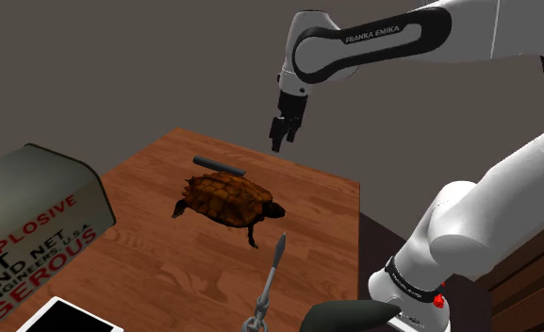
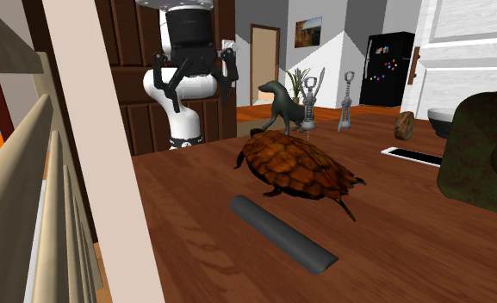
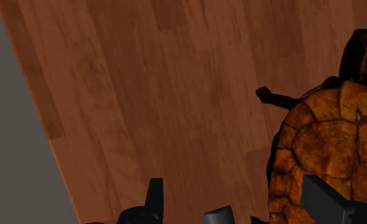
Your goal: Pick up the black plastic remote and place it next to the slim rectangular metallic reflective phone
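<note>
My jaws hang released above the worktop's far edge; the dark remote lies there, beside the turtle. Approach step, I judge: next I lower astride it.

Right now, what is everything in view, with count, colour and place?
table: one, brown wood, under everything.
remote: one, dark grey, flat beside the turtle.
turtle: one, brown, mid-table.
phone: one, white and black, flat by the box.
box: one, olive with red lettering, shoulder view's left.
corkscrews: two, grey, standing beyond the turtle from the remote.
figurine: one, dark, beside a corkscrew.
arm: one, white, reaching over the table.
gripper: one, black, open, above the table near the remote.
</note>
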Motion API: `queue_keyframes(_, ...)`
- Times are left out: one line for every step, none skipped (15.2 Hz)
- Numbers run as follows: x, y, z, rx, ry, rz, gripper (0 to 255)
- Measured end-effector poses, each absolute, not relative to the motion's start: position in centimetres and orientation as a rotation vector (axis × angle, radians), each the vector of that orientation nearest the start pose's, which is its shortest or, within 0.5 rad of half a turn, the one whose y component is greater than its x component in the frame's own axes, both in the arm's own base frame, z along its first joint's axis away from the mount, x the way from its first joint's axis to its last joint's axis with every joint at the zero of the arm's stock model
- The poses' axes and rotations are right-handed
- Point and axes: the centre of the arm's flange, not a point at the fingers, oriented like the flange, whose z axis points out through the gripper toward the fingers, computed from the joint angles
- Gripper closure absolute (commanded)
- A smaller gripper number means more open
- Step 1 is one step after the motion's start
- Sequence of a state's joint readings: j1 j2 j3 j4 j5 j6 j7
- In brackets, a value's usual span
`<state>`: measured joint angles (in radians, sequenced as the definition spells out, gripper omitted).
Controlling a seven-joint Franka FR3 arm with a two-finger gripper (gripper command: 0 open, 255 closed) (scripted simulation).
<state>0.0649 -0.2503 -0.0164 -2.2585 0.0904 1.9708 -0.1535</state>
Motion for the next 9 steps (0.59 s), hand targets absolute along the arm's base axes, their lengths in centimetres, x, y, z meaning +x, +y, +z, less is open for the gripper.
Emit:
queue_keyframes(47.7,3.2,45.3,-3.042,-0.268,0.050,0)
queue_keyframes(48.9,3.5,44.8,-3.041,-0.283,0.049,0)
queue_keyframes(49.9,4.1,43.9,-3.040,-0.298,0.048,0)
queue_keyframes(51.1,4.5,43.2,-3.039,-0.313,0.047,0)
queue_keyframes(52.1,4.8,42.6,-3.038,-0.328,0.046,0)
queue_keyframes(53.0,5.2,42.1,-3.038,-0.342,0.046,0)
queue_keyframes(54.5,5.6,41.6,-3.037,-0.357,0.043,0)
queue_keyframes(55.2,6.1,40.9,-3.035,-0.372,0.043,0)
queue_keyframes(56.5,6.8,40.1,-3.034,-0.387,0.041,0)
